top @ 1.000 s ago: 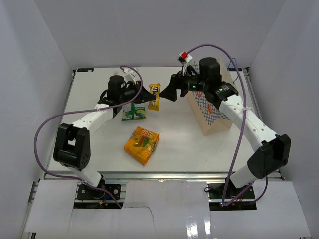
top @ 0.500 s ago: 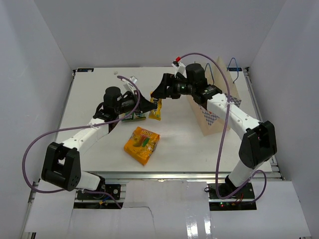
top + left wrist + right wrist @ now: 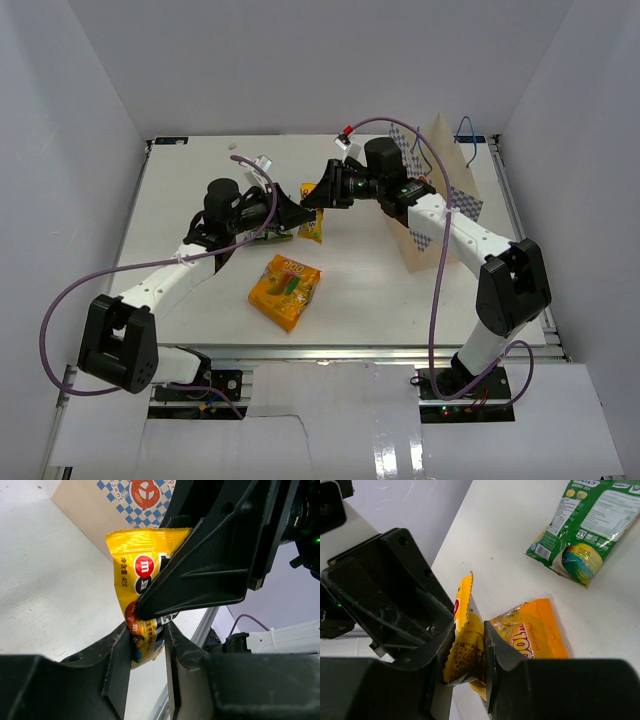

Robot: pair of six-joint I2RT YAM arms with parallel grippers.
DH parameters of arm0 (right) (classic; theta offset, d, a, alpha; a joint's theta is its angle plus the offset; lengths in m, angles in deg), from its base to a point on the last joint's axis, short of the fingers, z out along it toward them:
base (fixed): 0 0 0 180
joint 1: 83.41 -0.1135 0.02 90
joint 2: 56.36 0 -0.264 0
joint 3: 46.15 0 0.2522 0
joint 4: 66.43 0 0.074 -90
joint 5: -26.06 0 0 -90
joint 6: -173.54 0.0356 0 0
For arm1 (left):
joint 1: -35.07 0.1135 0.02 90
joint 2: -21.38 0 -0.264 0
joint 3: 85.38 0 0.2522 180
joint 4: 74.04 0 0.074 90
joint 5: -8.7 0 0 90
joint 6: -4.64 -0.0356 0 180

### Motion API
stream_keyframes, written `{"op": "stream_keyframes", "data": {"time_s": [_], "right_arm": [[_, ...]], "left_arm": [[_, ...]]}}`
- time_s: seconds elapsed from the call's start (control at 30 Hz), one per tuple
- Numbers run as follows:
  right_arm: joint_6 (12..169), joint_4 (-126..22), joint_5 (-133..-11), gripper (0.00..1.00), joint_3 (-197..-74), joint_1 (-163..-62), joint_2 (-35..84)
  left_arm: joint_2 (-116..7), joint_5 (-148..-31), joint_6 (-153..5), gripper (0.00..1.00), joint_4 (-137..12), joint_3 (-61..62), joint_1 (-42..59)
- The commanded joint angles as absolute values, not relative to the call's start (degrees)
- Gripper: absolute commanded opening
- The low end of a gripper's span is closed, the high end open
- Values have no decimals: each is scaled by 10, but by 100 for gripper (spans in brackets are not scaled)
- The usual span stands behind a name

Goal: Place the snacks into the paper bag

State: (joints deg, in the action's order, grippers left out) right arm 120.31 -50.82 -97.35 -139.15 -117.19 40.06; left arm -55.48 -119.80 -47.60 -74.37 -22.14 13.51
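Left gripper [image 3: 146, 636] is clamped narrow on the bottom end of the small yellow packet [image 3: 142, 562]. The right gripper [image 3: 468, 647] has its jaws pinched on the same packet a bit higher up. So both arms have hold of it in mid-air, up off the table [image 3: 170, 180], between the two wrists. Looks like a handover to me.

What worries me:
- If either arm pulls before the other lets go, the wrapper could tear or get yanked out of both grips.
- If left releases and right's pinch turns out to be shallow, the packet could slip and drop somewhere near the orange pouch [image 3: 285, 290].
- The two sets of fingers sit right up against each other, so a small sideways nudge could knock them together.
- The paper bag [image 3: 432, 225] stands upright just beside the right forearm, so a careless swing toward it might tip it.

On views: the top cam gives me the layout, but the fingers hide part of the packet there. The left wrist cam shows where right's fingers cross the wrapper. The right wrist cam shows the green-white pouch [image 3: 582, 525] lying flat on the table, which the left arm mostly covers from above.
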Motion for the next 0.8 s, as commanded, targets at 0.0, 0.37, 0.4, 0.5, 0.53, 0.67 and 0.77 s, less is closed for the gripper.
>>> {"op": "stream_keyframes", "data": {"time_s": [0.0,0.37,0.4,0.5,0.53,0.67,0.77], "right_arm": [[1191,-545,-989,26,-1411,-1172,390],[982,-535,-1023,8,-1517,-1162,367],[964,-532,-1041,8,-1541,-1157,365],[895,-500,-1072,8,-1586,-1126,358],[879,-495,-1078,8,-1610,-1107,354],[816,-463,-1046,8,-1659,-1053,329],[810,-457,-1016,8,-1682,-992,314]], "left_arm": [[-517,-1200,-471,42,-763,-228,133],[-416,-1219,-499,87,-763,-279,134],[-407,-1209,-500,90,-761,-285,134],[-377,-1195,-519,98,-737,-308,135],[-371,-1186,-527,98,-722,-314,135],[-363,-1141,-586,98,-608,-296,135],[-362,-1093,-617,98,-516,-281,135]]}}
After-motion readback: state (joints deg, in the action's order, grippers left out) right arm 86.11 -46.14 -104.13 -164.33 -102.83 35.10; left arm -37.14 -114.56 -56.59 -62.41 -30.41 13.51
